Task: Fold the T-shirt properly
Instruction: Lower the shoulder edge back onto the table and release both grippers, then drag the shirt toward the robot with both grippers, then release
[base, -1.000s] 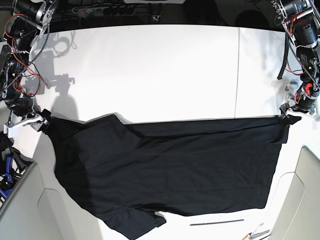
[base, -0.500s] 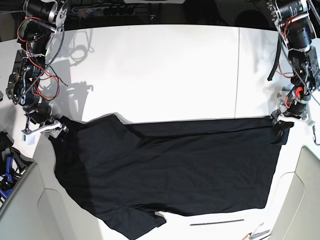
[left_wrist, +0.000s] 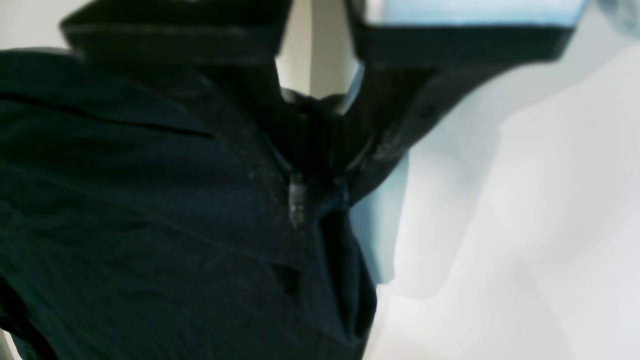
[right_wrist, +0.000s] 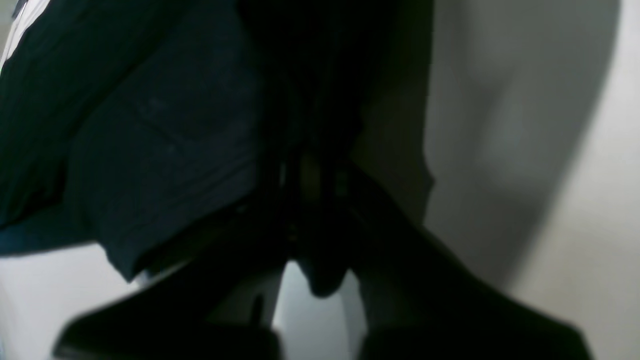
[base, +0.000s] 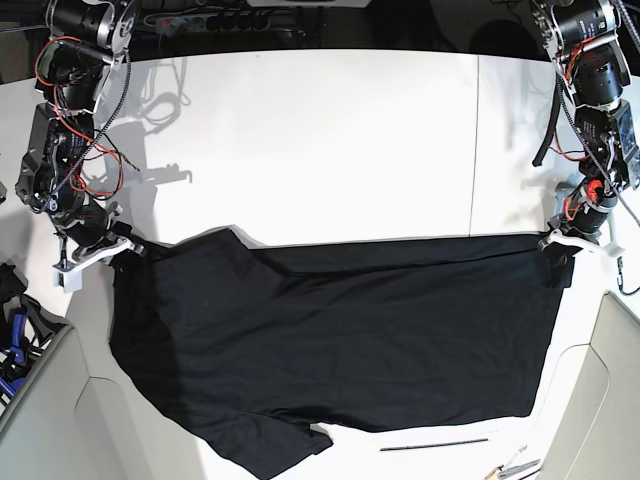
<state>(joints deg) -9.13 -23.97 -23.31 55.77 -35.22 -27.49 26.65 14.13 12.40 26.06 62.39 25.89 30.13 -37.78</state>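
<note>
Jaws of the left gripper (left_wrist: 312, 165), seen from the left wrist, are pinched on a bunched corner of the T-shirt (left_wrist: 150, 225), whose fabric falls away toward the lower left of the frame, with the white table (left_wrist: 525, 225) bare on the right.

From the right wrist, the right gripper (right_wrist: 310, 200) is likewise closed on a fold of the shirt (the picture is dark and blurred, so the exact contact is hard to read); the cloth runs to the upper left of the frame.

In the base view the shirt lies flat across the lower half of the frame, long axis left to right. Its upper edge is stretched between the right gripper at middle left and the left gripper at middle right. I judge the coming move turns on dragging the shirt by that held edge toward the back of the table, both arms equally placed.
</note>
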